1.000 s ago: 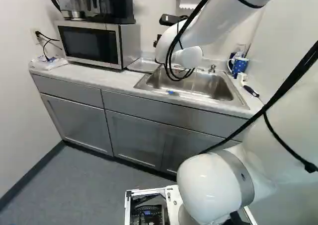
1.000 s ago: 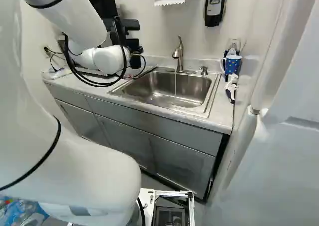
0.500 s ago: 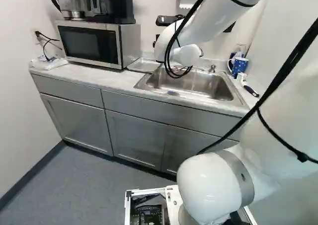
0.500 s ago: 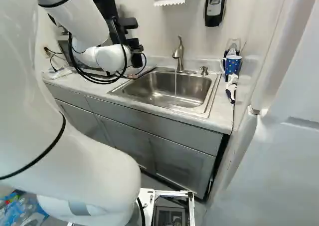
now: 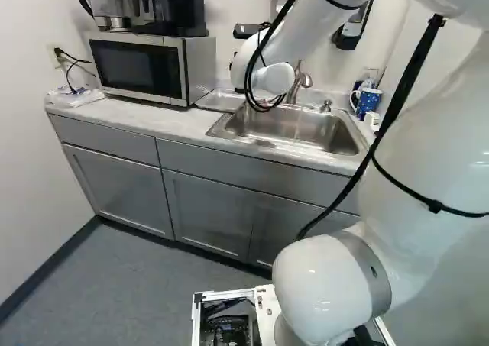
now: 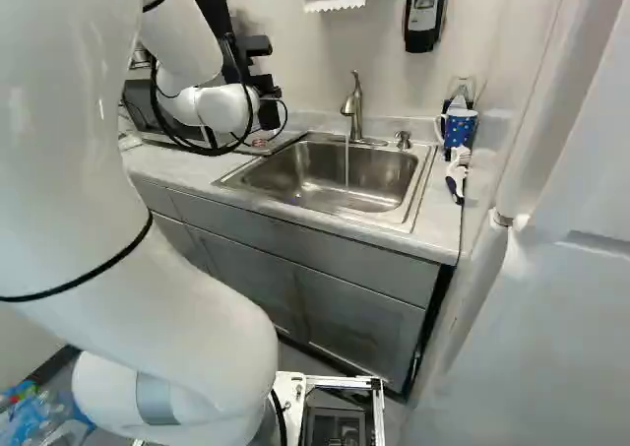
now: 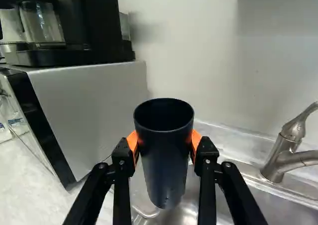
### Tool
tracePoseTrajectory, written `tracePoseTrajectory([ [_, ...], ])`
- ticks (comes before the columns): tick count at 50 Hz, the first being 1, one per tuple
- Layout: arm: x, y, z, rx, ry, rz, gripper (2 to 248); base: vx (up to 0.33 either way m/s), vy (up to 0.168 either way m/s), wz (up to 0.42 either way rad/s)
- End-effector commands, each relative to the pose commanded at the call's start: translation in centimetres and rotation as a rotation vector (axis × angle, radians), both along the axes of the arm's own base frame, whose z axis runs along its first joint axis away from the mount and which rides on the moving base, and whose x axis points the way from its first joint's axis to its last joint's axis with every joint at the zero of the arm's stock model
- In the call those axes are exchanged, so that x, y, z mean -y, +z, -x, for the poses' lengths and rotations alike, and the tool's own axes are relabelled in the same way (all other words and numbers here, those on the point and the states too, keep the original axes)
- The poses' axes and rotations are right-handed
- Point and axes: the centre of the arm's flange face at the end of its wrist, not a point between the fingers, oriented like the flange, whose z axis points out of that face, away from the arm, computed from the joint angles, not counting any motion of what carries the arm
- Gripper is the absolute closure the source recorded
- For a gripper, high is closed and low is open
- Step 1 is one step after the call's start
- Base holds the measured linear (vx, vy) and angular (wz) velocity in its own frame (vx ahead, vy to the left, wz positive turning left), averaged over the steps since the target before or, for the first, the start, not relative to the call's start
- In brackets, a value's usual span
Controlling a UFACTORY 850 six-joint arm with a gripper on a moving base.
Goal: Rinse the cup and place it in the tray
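In the right base view my gripper (image 6: 268, 113) is partly hidden behind the wrist, left of the faucet. In the wrist view the gripper (image 7: 165, 144) is shut on a dark cup (image 7: 165, 160), its orange pads pressing both sides. The cup stands roughly upright, its open rim showing. Beyond and below it lies shiny metal, where a tray's rim (image 7: 145, 214) shows. The metal tray (image 5: 219, 100) sits between microwave and sink. A thin stream of water (image 6: 346, 165) falls from the faucet (image 6: 353, 108) into the sink (image 6: 325, 180).
The microwave (image 5: 141, 67) carries a coffee maker (image 5: 172, 6); its side stands close beside the held cup. Right of the sink are a blue patterned mug (image 6: 460, 128) and a brush (image 6: 456, 177). A soap dispenser (image 6: 425, 8) hangs on the wall.
The wrist has shifted left in the left base view, uncovering the faucet, while the upper arm has swung inward. In the right base view the arm has moved rightward. The base has not moved.
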Motion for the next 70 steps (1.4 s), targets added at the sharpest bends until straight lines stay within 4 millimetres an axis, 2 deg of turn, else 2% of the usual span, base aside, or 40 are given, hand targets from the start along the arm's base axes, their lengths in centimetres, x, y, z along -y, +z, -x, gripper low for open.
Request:
tracePoseTrajectory([
  [19, -0.9, -0.7, -4.0, 0.013, 0.005, -0.001, 128, 0.000, 0.000, 0.000],
  [70, -3.1, -7.3, -14.6, -0.051, 0.015, 0.008, 128, 0.000, 0.000, 0.000],
])
